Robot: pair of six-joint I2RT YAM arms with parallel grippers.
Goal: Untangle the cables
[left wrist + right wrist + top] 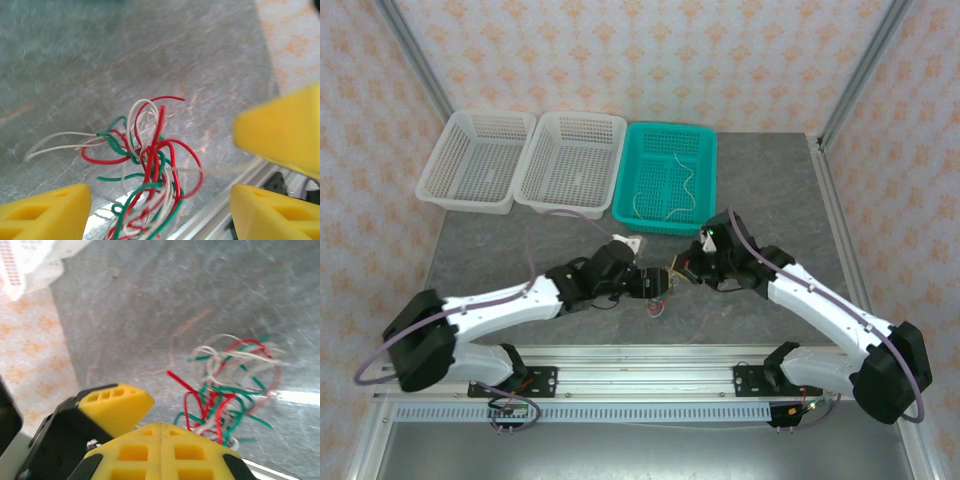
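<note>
From the top external view, the left gripper [658,283] and the right gripper [688,268] meet tip to tip over the middle of the grey table [480,260]. The tangle of cables [655,307] is a small red-and-pale knot just beneath them, too small here to give an axis. One cream-white wire [682,185] already lies alone in the teal basket [665,128], so the job looks to be in its middle: pulling a single cable free of the knot. In the left wrist view, the left gripper [160,196] stands wide with nothing clamped. The tangle of cables [150,165] rises between its yellow fingers [45,210]. Its long axis runs from the near edge away from the camera, red loops point to the far end, and two cream ends trail off to the left. In the right wrist view, the right gripper [160,428] has its pads pressed together. The tangle of cables [225,395] fans out up and to the right just beside the tips. Whether a strand is pinched there cannot be told. The next move probably calls for the left gripper to close low on the bundle as an anchor. The right could then draw one cable out along its length, slowly so the loops slip rather than tighten.
</note>
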